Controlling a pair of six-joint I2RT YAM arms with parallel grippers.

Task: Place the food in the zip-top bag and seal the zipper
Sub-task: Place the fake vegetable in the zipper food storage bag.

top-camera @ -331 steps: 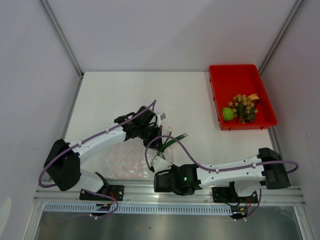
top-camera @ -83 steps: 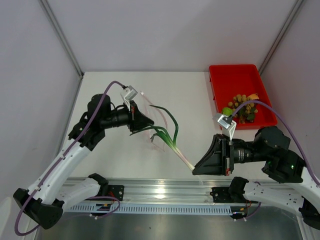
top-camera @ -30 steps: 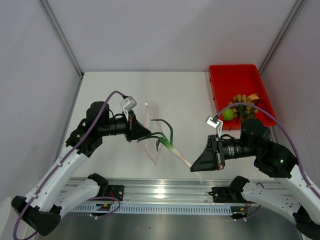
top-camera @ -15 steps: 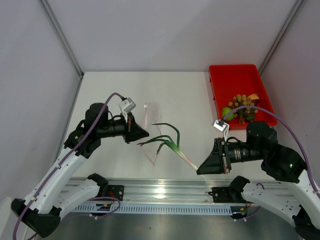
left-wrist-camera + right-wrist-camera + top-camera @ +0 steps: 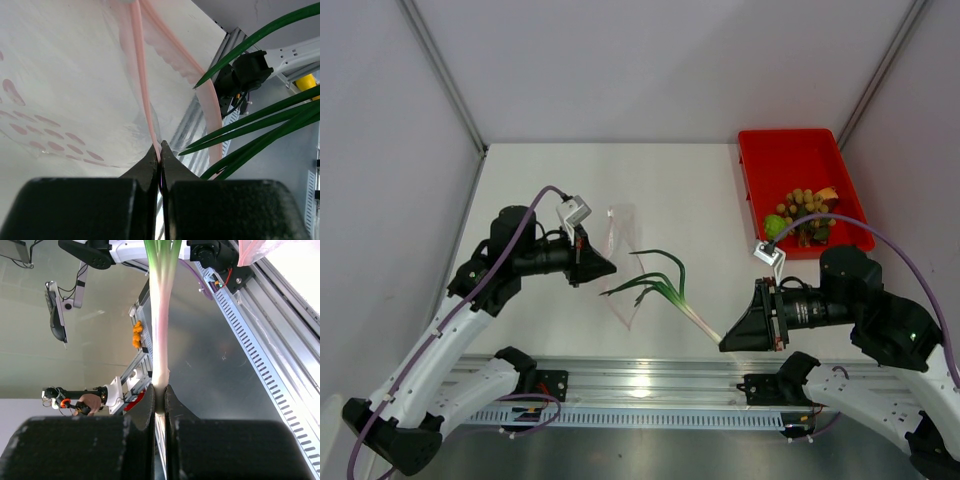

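Observation:
My left gripper is shut on the zipper, the pink strip at the mouth of the clear dotted zip-top bag, and holds the bag hanging above the table. My right gripper is shut on the white end of the green onion. In the right wrist view the stalk runs straight out from the fingertips. The onion's leaf tips reach the bag's open mouth; I cannot tell if they are inside. The tan fruit bunch, green fruit and a dark piece lie in the red tray.
The red tray stands at the back right of the white table. A metal rail runs along the near edge. Grey walls close in the left, right and back.
My right gripper has moved up and slightly to the right, lifting the green onion, and its leaves still overlap the bag. My left gripper has moved up.

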